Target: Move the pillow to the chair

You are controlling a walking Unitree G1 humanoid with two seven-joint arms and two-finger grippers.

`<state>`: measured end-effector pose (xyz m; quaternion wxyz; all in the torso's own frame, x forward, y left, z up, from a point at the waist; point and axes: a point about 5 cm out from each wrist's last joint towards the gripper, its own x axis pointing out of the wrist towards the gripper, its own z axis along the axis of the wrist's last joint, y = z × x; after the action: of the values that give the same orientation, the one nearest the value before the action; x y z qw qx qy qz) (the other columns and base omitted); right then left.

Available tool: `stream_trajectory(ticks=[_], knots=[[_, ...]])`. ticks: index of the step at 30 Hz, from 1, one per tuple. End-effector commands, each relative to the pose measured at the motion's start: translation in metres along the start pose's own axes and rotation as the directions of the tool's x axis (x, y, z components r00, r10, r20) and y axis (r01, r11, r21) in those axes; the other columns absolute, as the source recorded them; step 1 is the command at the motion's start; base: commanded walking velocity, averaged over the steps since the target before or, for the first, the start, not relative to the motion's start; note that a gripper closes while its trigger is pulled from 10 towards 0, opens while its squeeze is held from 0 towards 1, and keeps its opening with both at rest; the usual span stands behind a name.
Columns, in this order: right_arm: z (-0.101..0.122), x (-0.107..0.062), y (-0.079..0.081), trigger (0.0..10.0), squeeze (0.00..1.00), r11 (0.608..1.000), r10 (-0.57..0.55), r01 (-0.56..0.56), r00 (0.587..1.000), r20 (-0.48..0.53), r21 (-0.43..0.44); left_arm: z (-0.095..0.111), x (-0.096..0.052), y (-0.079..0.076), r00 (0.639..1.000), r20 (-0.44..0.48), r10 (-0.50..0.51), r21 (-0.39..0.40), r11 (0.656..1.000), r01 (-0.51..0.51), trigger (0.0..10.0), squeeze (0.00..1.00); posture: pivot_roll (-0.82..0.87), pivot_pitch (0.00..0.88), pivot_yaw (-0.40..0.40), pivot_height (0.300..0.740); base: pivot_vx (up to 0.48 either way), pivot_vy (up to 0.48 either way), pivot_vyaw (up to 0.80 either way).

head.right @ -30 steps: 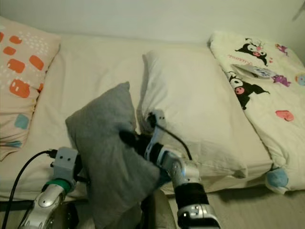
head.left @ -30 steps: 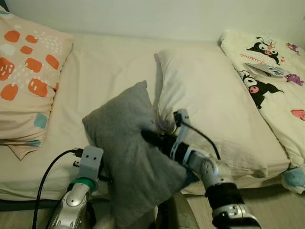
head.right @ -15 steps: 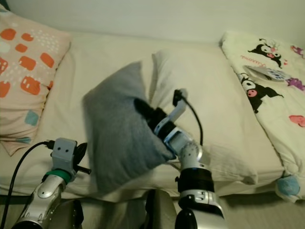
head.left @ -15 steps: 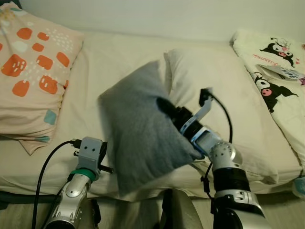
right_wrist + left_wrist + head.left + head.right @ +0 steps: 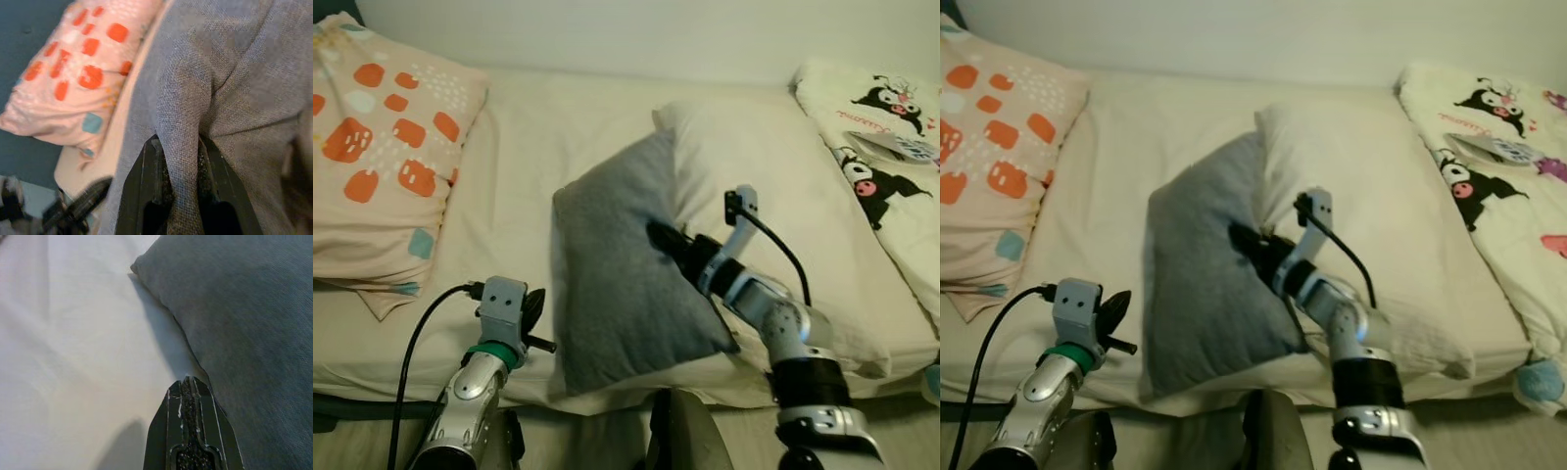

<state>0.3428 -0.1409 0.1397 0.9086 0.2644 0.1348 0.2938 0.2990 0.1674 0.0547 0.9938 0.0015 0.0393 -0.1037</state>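
Our grey pillow (image 5: 626,274) stands tilted over the front part of the bed (image 5: 529,176), its lower edge at the mattress edge and its upper corner leaning against the white pillow (image 5: 773,186). Our right gripper (image 5: 178,161) pinches a fold of the grey fabric between its black fingers (image 5: 142,181). Our left gripper (image 5: 193,387) has its fingers pressed together, just beside the grey pillow's edge, above the sheet. Farther out, an orange-patterned pillow (image 5: 382,157) lies at the bed's left end and a cartoon-print blanket (image 5: 886,147) at its right.
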Motion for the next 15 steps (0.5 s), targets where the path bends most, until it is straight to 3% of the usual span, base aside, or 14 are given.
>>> stream_trajectory(ticks=[1, 4, 6, 8, 9, 11, 12, 13, 14, 15], knots=[[-0.016, -0.010, -0.014, 0.0, 0.00, 0.995, -0.095, 0.091, 0.992, -0.084, -0.052, -0.001, 0.001, 0.001, 1.000, -0.017, -0.007, -0.036, 0.999, 0.006, 10.0, 0.00, -0.04, 0.030, 0.020, 0.566, 0.000, 0.000, 0.00], [-0.021, -0.015, -0.023, 0.0, 0.00, 0.985, -0.152, 0.141, 0.982, -0.108, -0.102, 0.000, 0.003, 0.002, 1.000, -0.018, -0.018, -0.044, 0.999, 0.018, 10.0, 0.00, -0.04, 0.030, 0.020, 0.566, 0.000, 0.000, 0.00], [-0.032, -0.024, -0.041, 0.0, 0.00, 0.944, -0.278, 0.243, 0.950, -0.144, -0.222, -0.001, 0.008, -0.004, 0.995, -0.031, -0.099, -0.124, 0.988, 0.095, 10.0, 0.04, -0.05, 0.063, 0.035, 0.566, 0.000, 0.000, 0.00], [-0.032, -0.024, -0.041, 0.0, 0.00, 0.944, -0.278, 0.243, 0.950, -0.144, -0.222, -0.001, 0.008, -0.004, 0.995, -0.031, -0.099, -0.124, 0.988, 0.095, 10.0, 0.04, -0.05, 0.063, 0.035, 0.566, 0.000, 0.000, 0.00], [-0.036, -0.026, -0.047, 0.0, 0.00, 0.923, -0.322, 0.274, 0.934, -0.155, -0.270, -0.003, 0.010, -0.007, 0.989, -0.045, -0.143, -0.170, 0.976, 0.134, 10.0, 1.00, -0.05, 0.067, 0.035, 0.566, 0.000, 0.000, 0.00], [-0.044, -0.029, -0.053, 0.0, 0.00, 0.888, -0.376, 0.300, 0.910, -0.176, -0.348, -0.007, 0.015, -0.015, 0.968, -0.066, -0.242, -0.276, 0.937, 0.216, 10.0, 1.00, -0.06, 0.105, 0.043, 0.566, 0.000, 0.000, 0.00], [-0.046, -0.028, -0.051, 0.0, 0.00, 0.884, -0.379, 0.299, 0.908, -0.176, -0.359, -0.009, 0.018, -0.016, 0.961, -0.079, -0.267, -0.323, 0.918, 0.229, 10.0, 1.00, -0.07, 0.124, 0.049, 0.566, 0.000, 0.000, 0.00], [-0.046, -0.028, -0.051, 0.0, 0.00, 0.884, -0.379, 0.299, 0.908, -0.176, -0.359, -0.009, 0.018, -0.016, 0.961, -0.079, -0.267, -0.323, 0.918, 0.229, 10.0, 1.00, -0.07, 0.124, 0.049, 0.566, 0.000, 0.000, 0.00], [-0.045, -0.026, -0.045, 0.0, 0.00, 0.892, -0.364, 0.295, 0.918, -0.157, -0.342, -0.011, 0.020, -0.015, 0.954, -0.092, -0.286, -0.399, 0.888, 0.227, 10.0, 1.00, -0.09, 0.150, 0.058, 0.566, 0.000, 0.000, 0.00], [-0.045, -0.026, -0.045, 0.0, 0.00, 0.892, -0.364, 0.295, 0.918, -0.157, -0.342, -0.011, 0.020, -0.015, 0.954, -0.092, -0.286, -0.399, 0.888, 0.227, 10.0, 1.00, -0.09, 0.150, 0.058, 0.566, 0.000, 0.000, 0.00]])
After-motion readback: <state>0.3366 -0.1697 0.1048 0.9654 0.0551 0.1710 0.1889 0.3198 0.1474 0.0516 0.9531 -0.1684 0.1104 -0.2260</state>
